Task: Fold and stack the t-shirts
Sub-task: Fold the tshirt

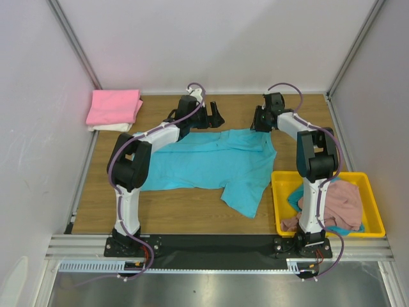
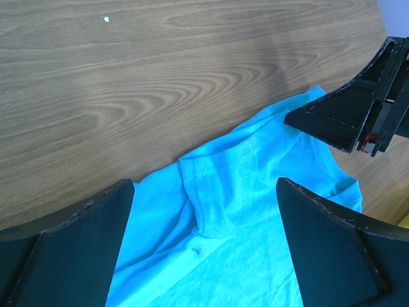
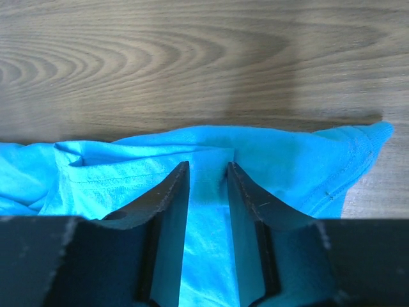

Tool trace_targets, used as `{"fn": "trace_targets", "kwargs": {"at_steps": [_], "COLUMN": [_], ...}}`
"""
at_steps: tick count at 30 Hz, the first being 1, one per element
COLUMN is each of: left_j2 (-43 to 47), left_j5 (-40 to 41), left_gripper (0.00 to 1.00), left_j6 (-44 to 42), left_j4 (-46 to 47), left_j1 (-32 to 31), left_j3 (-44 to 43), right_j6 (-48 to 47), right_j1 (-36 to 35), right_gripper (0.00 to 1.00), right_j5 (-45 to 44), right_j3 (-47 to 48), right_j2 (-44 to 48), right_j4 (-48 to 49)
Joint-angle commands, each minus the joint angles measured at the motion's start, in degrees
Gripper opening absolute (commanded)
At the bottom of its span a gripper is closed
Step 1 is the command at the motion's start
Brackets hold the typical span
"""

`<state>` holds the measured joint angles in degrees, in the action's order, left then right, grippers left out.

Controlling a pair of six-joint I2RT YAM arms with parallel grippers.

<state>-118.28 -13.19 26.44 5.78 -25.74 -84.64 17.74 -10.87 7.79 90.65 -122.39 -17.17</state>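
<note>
A turquoise t-shirt point(image 1: 211, 163) lies spread flat across the middle of the table. My left gripper point(image 1: 214, 115) hovers over its far edge point(image 2: 255, 179) with jaws wide open point(image 2: 204, 185) and nothing between them. My right gripper point(image 1: 261, 120) is at the shirt's far right corner. Its jaws point(image 3: 208, 167) stand narrow but apart, straddling a fold of turquoise cloth point(image 3: 211, 211) without pinching it. A folded bright pink t-shirt point(image 1: 115, 105) rests on a cream one point(image 1: 105, 127) at the back left. A dusty pink t-shirt point(image 1: 339, 201) and a teal one point(image 1: 294, 199) are bunched in the tray.
A yellow tray point(image 1: 374, 211) stands at the front right beside the right arm's base. White walls close in the table on the left, back and right. Bare wood point(image 1: 172, 204) shows in front of the turquoise shirt. The right gripper's fingers point(image 2: 345, 118) show in the left wrist view.
</note>
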Motion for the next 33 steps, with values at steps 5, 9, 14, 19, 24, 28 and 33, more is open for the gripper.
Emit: {"fn": "trace_targets", "kwargs": {"at_steps": [5, 9, 14, 19, 24, 28, 33], "left_j2": [3.1, 3.0, 2.9, 2.7, 2.5, 2.4, 2.3], "left_j5": [0.6, 0.7, 0.7, 0.9, 1.0, 0.7, 0.6], "left_gripper": [1.00, 1.00, 1.00, 1.00, 1.00, 1.00, 1.00], "left_j6": [-0.9, -0.9, -0.5, -0.2, -0.2, 0.4, 0.5], "left_j4": [1.2, 1.3, 1.6, 1.8, 1.9, 2.1, 2.2], "left_j1": [0.3, 0.3, 0.3, 0.3, 0.3, 0.3, 0.3], "left_j3": [-0.1, -0.3, -0.2, -0.3, -0.2, -0.2, -0.2], "right_j6": [-1.4, -1.9, -2.4, -2.3, -2.2, -2.2, -2.1], "right_j1": [-0.2, -0.2, -0.2, -0.2, -0.2, -0.1, -0.1], "right_gripper": [0.36, 0.40, 0.39, 0.29, 0.28, 0.29, 0.29], "right_j5": [-1.4, -2.3, -2.6, -1.6, -1.3, -1.2, -1.0], "right_j3": [3.8, 4.6, 4.7, 4.7, 4.7, 4.7, 4.7], "right_j2": [-1.3, -1.7, -1.6, -1.7, -1.4, -1.1, -0.9], "right_j4": [-2.0, -3.7, -4.1, -3.1, -2.6, -2.5, -2.3]}}
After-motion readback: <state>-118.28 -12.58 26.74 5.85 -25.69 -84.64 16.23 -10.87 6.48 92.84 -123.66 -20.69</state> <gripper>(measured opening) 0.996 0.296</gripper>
